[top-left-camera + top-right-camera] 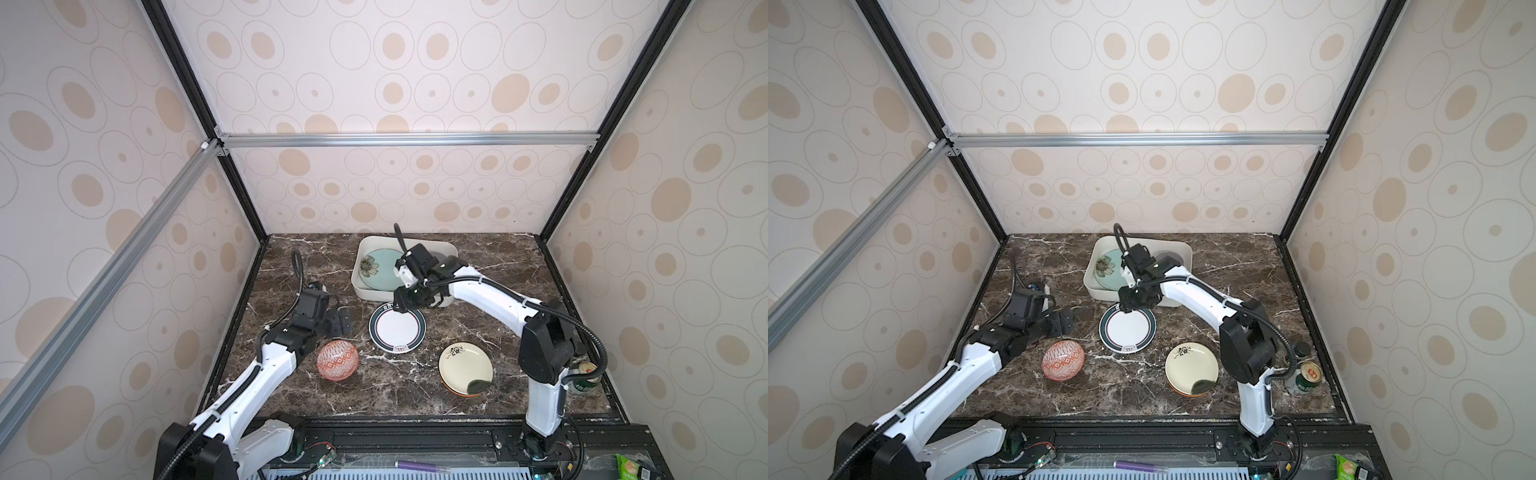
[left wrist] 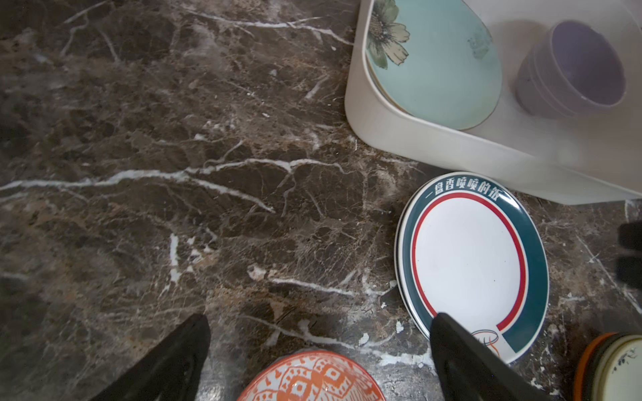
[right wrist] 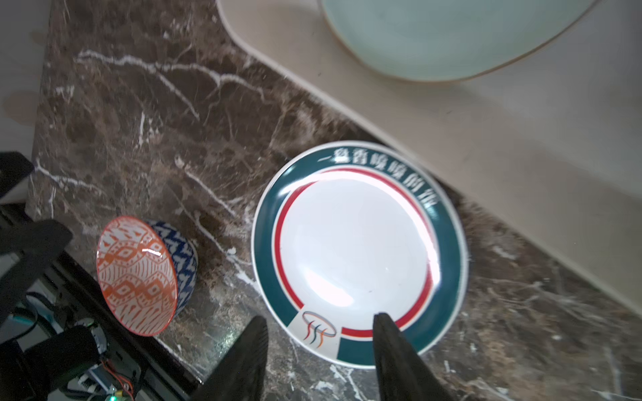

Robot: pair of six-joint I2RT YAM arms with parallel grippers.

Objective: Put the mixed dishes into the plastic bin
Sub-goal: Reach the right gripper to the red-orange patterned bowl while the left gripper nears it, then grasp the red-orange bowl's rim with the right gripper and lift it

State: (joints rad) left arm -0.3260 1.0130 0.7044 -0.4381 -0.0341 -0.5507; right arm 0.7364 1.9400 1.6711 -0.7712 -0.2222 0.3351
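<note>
The plastic bin (image 1: 365,293) stands at the back of the table. It holds a pale teal plate (image 1: 380,270) and a lavender bowl (image 2: 573,69). Just in front of it lies a white plate with a dark-green rim (image 1: 397,328). My right gripper (image 1: 405,305) hovers open over that plate's edge nearest the bin, with nothing held (image 3: 319,321). A red-white bowl (image 1: 337,359) sits at the left. My left gripper (image 1: 338,322) is wide open and empty just beyond it (image 2: 319,319). A cream floral plate (image 1: 465,365) rests on an orange plate at the right.
A green drink can (image 1: 1304,380) and a small dark jar (image 1: 1301,349) stand at the table's right edge behind the right arm. Patterned walls close in the back and both sides. A purple pen (image 1: 419,465) and a snack packet (image 1: 627,467) lie below the front rail.
</note>
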